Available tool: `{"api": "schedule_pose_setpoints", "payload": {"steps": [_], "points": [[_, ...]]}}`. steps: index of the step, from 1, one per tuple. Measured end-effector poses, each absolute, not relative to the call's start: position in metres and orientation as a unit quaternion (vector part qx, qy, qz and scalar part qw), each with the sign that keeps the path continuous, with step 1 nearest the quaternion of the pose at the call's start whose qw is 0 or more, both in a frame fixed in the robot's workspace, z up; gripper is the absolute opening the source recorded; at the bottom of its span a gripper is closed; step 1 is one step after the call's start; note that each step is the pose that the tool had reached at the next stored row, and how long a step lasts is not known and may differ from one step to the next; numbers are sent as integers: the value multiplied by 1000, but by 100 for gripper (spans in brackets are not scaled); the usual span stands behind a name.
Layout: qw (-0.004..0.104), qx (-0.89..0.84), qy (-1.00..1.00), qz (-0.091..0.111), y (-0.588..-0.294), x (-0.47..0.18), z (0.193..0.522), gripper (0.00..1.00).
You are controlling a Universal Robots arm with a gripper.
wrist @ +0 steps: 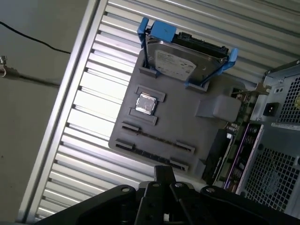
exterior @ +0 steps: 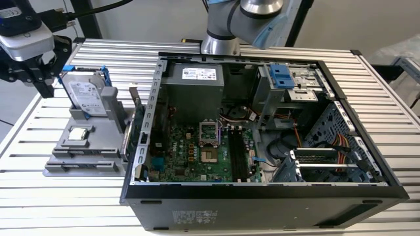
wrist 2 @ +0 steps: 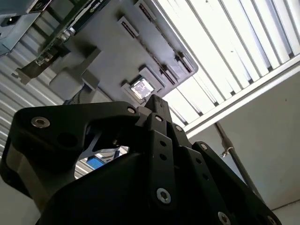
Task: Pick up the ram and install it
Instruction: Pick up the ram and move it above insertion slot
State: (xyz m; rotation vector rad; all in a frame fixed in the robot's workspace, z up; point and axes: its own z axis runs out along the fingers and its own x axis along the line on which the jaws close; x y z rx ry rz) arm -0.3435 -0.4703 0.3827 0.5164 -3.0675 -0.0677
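Looks like the reach-for-the-pick stage, since nothing is seen grabbed yet. For this to go well, the ram (wrist: pixel 157 139) should probably be taken by its long flat faces, around mid-length. It's then best lifted straight up out of its brackets (wrist: pixel 129 126) so it isn't twisted or levered. It's a thin board that is likely bent easily, so a hard squeeze isn't wanted. A square line-up with the strip is worth getting before any descent, as little room seems to be left at either end.

Layout, near to far: the ram is taken to be the thin dark strip stood on edge at the near end of the grey holder (exterior: pixel 59 169), which is parked on the exterior view's left of the case (exterior: pixel 262 196). A second row of brackets is set just beside it, and whether that one is filled can't be told. Further back the chip (exterior: pixel 78 133) is laid flat, and the drive (exterior: pixel 85 96) is propped upright at the far end.

The gripper (exterior: pixel 33 81) is held in the air at the far left, just beside the drive. So the ram is well apart from it, nearer and lower, with the chip and drive ranged along the stretch between. The gripper is set fully closed.
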Motion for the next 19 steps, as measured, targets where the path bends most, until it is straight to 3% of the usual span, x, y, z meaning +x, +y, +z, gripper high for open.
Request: {"api": "schedule_pose_setpoints", "payload": {"steps": [19], "points": [[16,220,-975,-21,-470,-344,383,0]]}}
